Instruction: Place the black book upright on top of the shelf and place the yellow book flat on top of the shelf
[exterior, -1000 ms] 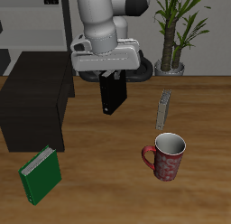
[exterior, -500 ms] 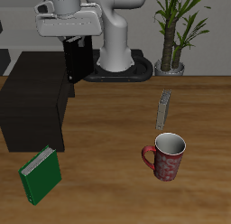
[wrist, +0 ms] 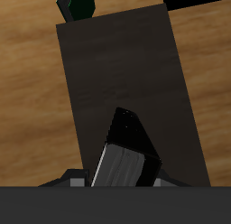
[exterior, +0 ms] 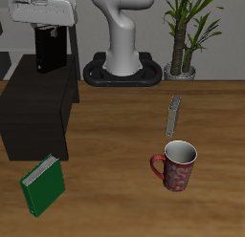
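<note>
Now black book (exterior: 50,50) in gripper (exterior: 48,29) above shelf (exterior: 38,112)

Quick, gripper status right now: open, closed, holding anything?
Gripper: closed on the black book, held upright above the shelf.

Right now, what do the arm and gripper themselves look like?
The arm is glossy white with rounded, bulbous links, rising from a dark round base plate. The gripper has a pale grey, boxy body with dark fingers. No cables or markings show.
</note>
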